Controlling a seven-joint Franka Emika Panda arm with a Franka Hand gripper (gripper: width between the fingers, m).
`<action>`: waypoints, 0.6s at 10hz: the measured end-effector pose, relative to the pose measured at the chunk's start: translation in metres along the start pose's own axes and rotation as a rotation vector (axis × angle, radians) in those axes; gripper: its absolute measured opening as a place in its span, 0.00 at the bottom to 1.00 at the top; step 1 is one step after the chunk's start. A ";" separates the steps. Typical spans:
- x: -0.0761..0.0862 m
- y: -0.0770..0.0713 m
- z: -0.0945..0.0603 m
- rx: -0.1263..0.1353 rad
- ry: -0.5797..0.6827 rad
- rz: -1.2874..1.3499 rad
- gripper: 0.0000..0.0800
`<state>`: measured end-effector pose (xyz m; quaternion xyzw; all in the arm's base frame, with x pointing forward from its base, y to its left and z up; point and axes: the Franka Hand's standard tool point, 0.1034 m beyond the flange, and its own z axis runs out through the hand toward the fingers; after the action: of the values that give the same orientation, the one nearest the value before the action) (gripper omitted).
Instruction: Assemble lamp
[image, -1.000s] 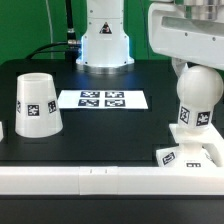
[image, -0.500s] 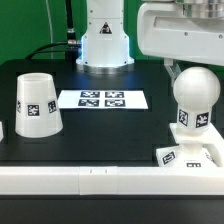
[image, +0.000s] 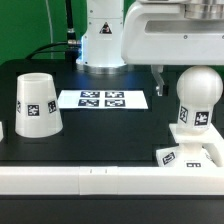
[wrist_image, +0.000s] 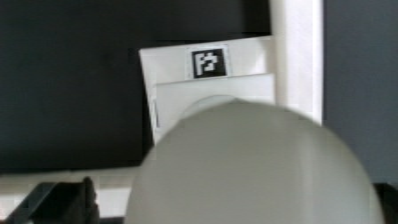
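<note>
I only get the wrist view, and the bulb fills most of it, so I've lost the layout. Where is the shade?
Observer: The shade stands wide end down at the exterior view's left, well apart from the bulb.
Operator: How does the bulb sit?
Observer: Upright on the base, at the exterior view's right.
Operator: What lies between shade and bulb?
Observer: The marker board, lying flat and touching neither.
</note>
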<state>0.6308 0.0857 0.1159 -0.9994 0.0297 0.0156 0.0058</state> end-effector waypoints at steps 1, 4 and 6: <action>0.001 0.002 0.000 -0.001 0.005 -0.084 0.87; 0.000 -0.001 0.000 -0.001 0.004 -0.363 0.87; 0.000 -0.005 0.000 0.002 0.003 -0.422 0.87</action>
<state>0.6309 0.0906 0.1161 -0.9835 -0.1804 0.0123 0.0101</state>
